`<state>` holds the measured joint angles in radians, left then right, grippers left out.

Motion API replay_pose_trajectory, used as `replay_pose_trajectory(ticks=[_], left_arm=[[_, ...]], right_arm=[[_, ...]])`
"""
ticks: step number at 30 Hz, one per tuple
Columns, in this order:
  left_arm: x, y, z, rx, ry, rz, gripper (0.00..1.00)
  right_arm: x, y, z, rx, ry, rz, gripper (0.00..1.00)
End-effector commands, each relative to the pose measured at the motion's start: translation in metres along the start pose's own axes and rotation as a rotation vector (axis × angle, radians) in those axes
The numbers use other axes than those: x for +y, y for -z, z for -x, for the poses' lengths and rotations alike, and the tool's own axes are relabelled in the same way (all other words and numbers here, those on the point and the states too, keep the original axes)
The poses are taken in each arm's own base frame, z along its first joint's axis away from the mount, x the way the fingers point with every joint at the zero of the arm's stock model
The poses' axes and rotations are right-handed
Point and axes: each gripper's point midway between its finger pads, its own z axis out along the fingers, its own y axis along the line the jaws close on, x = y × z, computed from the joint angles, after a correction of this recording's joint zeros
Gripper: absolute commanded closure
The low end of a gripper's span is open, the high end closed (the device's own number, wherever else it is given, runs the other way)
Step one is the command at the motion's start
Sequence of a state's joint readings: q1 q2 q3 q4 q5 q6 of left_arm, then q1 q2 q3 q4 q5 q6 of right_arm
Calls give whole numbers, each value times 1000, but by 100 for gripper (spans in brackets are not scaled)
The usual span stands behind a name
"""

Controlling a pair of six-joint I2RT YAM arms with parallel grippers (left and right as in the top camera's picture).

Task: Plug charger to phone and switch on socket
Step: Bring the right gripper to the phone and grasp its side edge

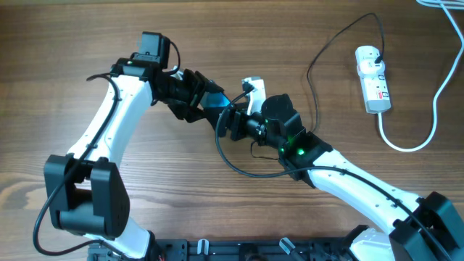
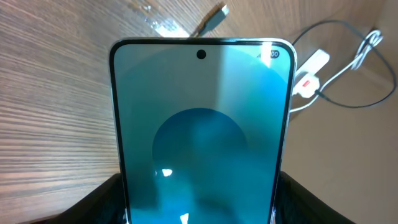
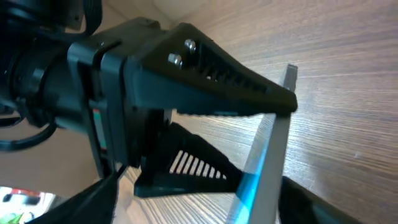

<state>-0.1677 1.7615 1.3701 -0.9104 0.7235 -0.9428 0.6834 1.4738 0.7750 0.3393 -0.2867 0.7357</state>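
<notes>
left claw (image 3: 267,138) is clamped on the phone (image 2: 202,137), held above the worktop (image 1: 65,43); right claw (image 1: 233,123), fingers apart and empty, sits beside it. step, i judge: handing the phone over to the right claw. its long axis follows the claw's reach, camera-hole end outward toward the socket (image 1: 373,80). next likely calls for closing the right claw on the phone and letting go with the left.

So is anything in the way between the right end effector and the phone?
Nothing visible. The right end effector is open and close to the phone, which stands edge-on straight ahead in the right wrist view. Only the left end effector, clamped on the phone, shares that space.
</notes>
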Motion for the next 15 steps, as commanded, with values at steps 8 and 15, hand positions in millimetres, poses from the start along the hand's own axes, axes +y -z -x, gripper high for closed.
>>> replay_pose_trajectory(ticks=[8, 15], left_arm=[[-15, 6, -12, 3, -35, -33, 67], [-16, 3, -17, 11, -47, -26, 66]], right_arm=[[-14, -7, -2, -7, -18, -63, 46], [-21, -13, -6, -3, -64, -73, 56]])
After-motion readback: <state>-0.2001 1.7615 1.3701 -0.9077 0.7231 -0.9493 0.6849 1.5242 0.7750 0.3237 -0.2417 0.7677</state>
